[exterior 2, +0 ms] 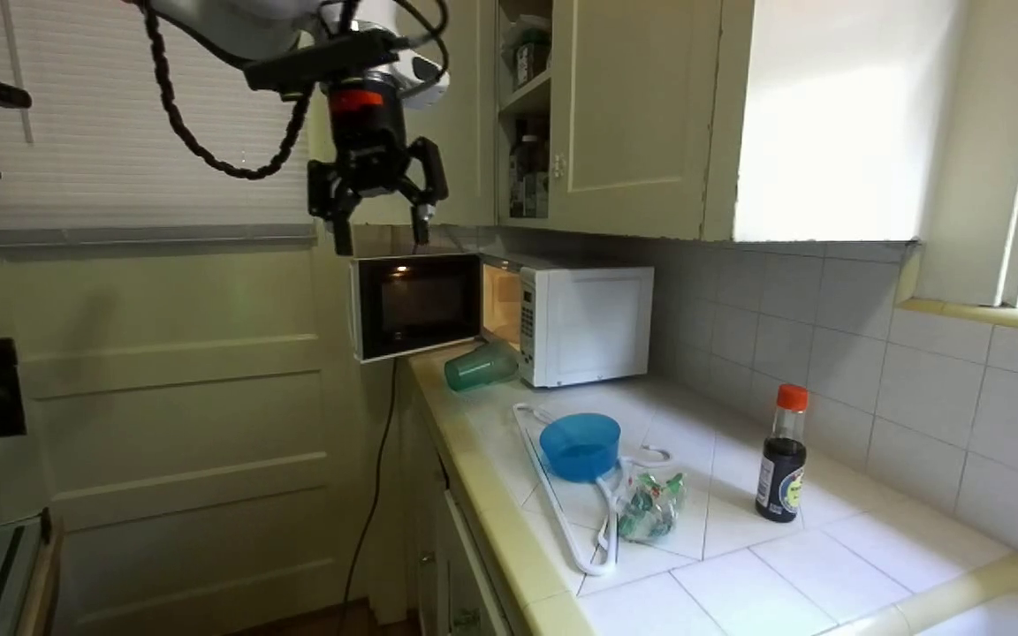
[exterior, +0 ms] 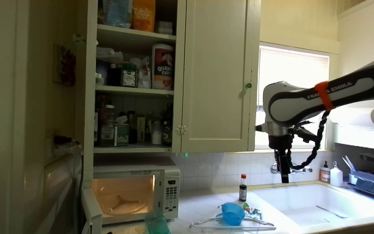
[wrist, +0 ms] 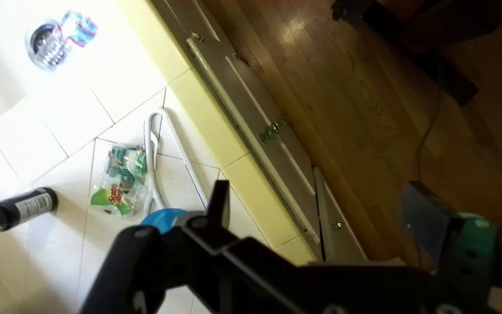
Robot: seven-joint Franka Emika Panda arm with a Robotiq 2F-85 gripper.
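My gripper (exterior 2: 383,237) hangs high above the counter, fingers pointing down and spread apart with nothing between them. It also shows in the wrist view (wrist: 320,203) and edge-on in an exterior view (exterior: 284,180). It touches nothing. A blue bowl (exterior 2: 580,447) rests on a white hanger (exterior 2: 553,508) on the tiled counter; in the wrist view my finger partly hides the bowl (wrist: 164,219). A clear sponge packet (wrist: 120,183) lies beside the hanger. A dark sauce bottle with a red cap (exterior 2: 781,473) stands upright nearby. A green cup (exterior 2: 481,366) lies on its side by the microwave (exterior 2: 597,327).
The microwave door (exterior 2: 421,305) stands open over the counter's end. Above are a closed cabinet door (exterior: 216,74) and open shelves (exterior: 135,90) with food containers. A white sink (exterior: 304,201) holds a utensil. A dish rack (exterior: 368,182) and soap bottles (exterior: 336,175) stand beyond it.
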